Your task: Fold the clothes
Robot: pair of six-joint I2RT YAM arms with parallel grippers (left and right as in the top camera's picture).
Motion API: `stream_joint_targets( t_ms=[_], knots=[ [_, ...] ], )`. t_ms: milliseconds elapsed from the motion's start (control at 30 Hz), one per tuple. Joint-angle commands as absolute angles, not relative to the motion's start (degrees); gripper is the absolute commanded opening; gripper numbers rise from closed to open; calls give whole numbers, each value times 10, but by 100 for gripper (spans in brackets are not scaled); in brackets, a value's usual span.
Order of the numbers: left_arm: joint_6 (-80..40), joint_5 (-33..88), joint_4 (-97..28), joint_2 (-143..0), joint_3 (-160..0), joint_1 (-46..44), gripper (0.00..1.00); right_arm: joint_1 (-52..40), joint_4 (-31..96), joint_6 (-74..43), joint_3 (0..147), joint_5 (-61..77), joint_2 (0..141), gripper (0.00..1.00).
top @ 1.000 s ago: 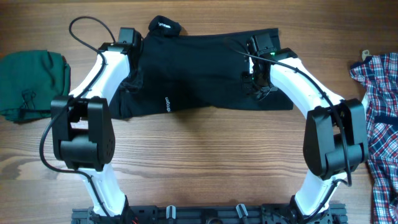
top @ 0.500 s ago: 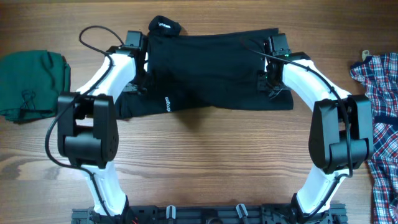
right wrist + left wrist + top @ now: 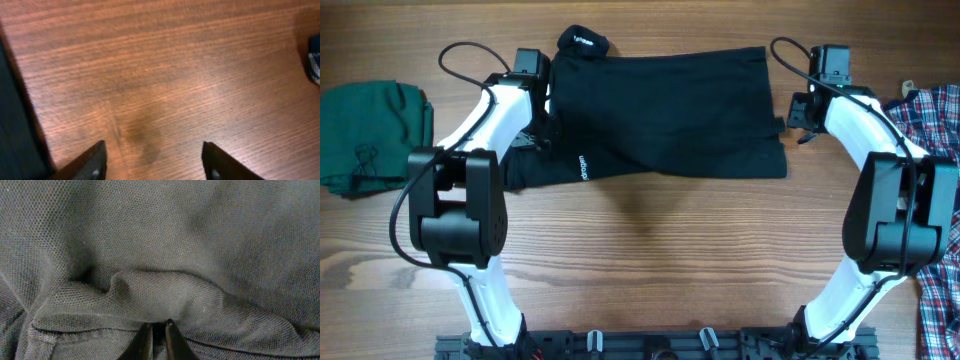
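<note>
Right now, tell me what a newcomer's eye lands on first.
The black shirt sprawls across the far middle of the table, with the left gripper pinched shut on a ridge of its fabric. The right gripper hangs open over bare wood beside the shirt's right edge.

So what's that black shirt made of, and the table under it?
The black shirt looks like a soft knit mesh, matte: the left wrist view shows a fine dotted weave and limp folds. The table looks like wood or veneer, with reddish-brown grain lines.

From here I see mostly a reddish-brown wood-grain counter (image 3: 650, 250), evenly lit, paler toward 7 o'clock.
</note>
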State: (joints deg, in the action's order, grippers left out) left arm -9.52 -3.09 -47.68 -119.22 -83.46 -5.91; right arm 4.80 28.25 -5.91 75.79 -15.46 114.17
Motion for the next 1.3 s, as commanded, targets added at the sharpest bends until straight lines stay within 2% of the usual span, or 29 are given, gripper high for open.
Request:
stream_joint_targets(
  t_ms=[0, 33, 100, 167, 200, 233, 1267],
  knots=[
    [-97, -26, -503, -1209, -865, -48, 11, 51, 313, -60, 804, -130, 1134, 68],
    [-97, 9, -511, -1197, -887, -48, 17, 51, 333, -60, 822, -116, 1122, 70],
    [-97, 100, -519, -1157, -930, -48, 22, 51, 377, -60, 865, -88, 1098, 72],
    [-97, 135, -515, -1121, -951, -47, 33, 51, 393, -60, 882, -85, 1076, 84],
    [-96, 135, -500, -1093, -954, -47, 84, 51, 389, -60, 881, -85, 1068, 100],
    [-96, 134, -492, -1082, -954, -47, 100, 51, 387, -60, 881, -85, 1067, 100],
    [-96, 135, -482, -1073, -954, -47, 100, 51, 383, -60, 880, -85, 1067, 100]
  ],
)
